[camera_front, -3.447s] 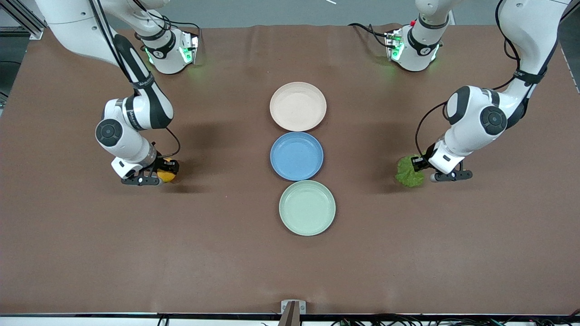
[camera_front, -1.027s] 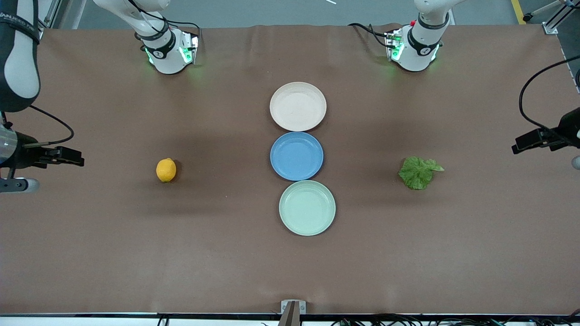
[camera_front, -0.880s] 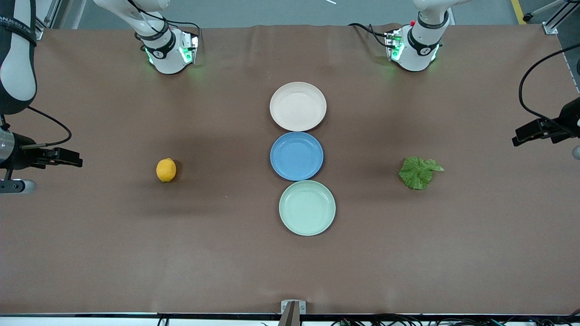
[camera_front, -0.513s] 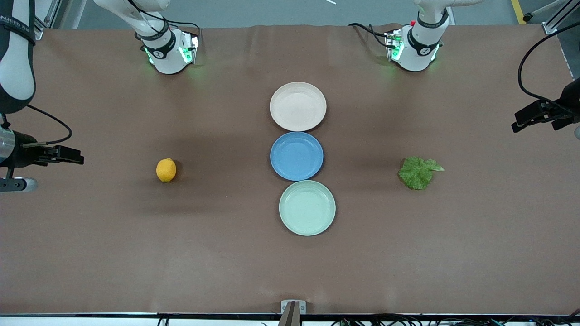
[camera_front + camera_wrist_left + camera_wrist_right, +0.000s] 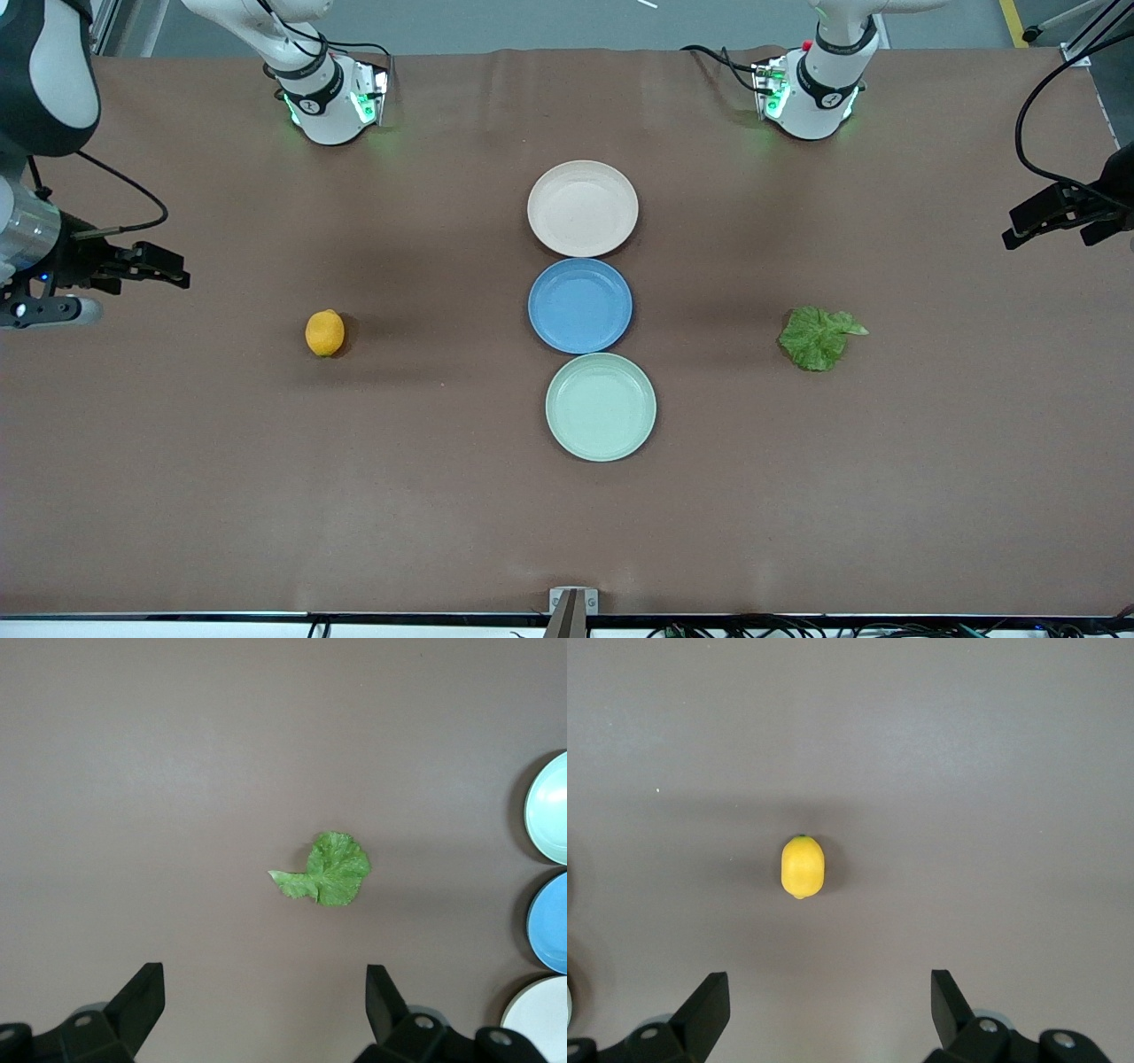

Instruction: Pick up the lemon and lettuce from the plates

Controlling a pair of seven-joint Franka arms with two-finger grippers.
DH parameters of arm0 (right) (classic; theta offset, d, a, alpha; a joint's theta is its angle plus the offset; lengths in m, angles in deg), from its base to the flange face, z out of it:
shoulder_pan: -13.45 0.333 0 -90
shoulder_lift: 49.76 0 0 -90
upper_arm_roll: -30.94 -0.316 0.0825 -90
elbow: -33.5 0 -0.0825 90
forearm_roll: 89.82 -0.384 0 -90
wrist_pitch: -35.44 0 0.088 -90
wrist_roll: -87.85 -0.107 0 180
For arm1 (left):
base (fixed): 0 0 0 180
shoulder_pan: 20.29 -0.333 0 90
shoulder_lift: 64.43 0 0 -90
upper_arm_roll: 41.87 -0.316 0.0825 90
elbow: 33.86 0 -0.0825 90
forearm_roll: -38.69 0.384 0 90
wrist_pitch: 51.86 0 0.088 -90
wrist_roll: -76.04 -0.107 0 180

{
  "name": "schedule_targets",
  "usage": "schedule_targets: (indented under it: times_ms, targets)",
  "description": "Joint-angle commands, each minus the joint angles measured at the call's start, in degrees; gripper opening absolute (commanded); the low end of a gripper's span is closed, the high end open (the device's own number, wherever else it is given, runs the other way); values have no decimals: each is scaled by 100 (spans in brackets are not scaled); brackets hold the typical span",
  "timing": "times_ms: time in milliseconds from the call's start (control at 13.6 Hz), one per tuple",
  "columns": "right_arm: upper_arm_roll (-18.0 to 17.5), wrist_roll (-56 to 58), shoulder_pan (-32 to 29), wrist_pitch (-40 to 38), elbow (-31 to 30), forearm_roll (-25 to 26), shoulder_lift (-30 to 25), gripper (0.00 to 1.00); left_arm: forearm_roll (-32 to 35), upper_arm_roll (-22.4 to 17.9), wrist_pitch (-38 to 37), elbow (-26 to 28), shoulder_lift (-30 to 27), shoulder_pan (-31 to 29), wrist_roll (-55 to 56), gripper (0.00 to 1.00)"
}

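Note:
The lemon (image 5: pixel 325 333) lies on the bare brown table toward the right arm's end; it also shows in the right wrist view (image 5: pixel 803 867). The lettuce (image 5: pixel 819 337) lies flat on the table toward the left arm's end, also in the left wrist view (image 5: pixel 329 870). The beige-pink plate (image 5: pixel 582 208) and the mint green plate (image 5: pixel 601 407) hold nothing. My right gripper (image 5: pixel 159 266) is open and empty, high above the table's end. My left gripper (image 5: pixel 1036 215) is open and empty, high above the other end. Each gripper (image 5: pixel 263 1001) (image 5: pixel 830 1001) is well clear of its item.
A blue plate (image 5: pixel 580 305) with nothing on it sits between the two pale plates in one row down the table's middle. The arm bases stand at the table's edge farthest from the front camera. A small bracket (image 5: pixel 571 602) sits at the nearest edge.
Both grippers have let go of the lemon and the lettuce on the table and risen away toward the table's ends. In the last second both shifted slightly toward the bases.

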Motion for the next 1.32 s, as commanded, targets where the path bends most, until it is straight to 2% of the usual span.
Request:
schedule_targets:
  times_ms: [0,147,367,587,1247]
  targets:
    - [114,-130,112,94,-365,-23,-367,100,-112,-40,-24,103,-197,34,-117,100]
    - [246,-130,244,102,-506,-23,-525,100,-112,-23,-33,86,-250,60,-116,100]
    - [264,-130,271,111,-620,-23,-639,100,-85,-5,-121,16,-302,69,-125,100]
    - [264,-130,245,120,-717,-23,-745,100,-33,284,-129,-107,-294,61,-29,100]
    - [255,-86,113,41,-770,-76,-921,100,-33,294,-121,-125,-294,34,-29,100]
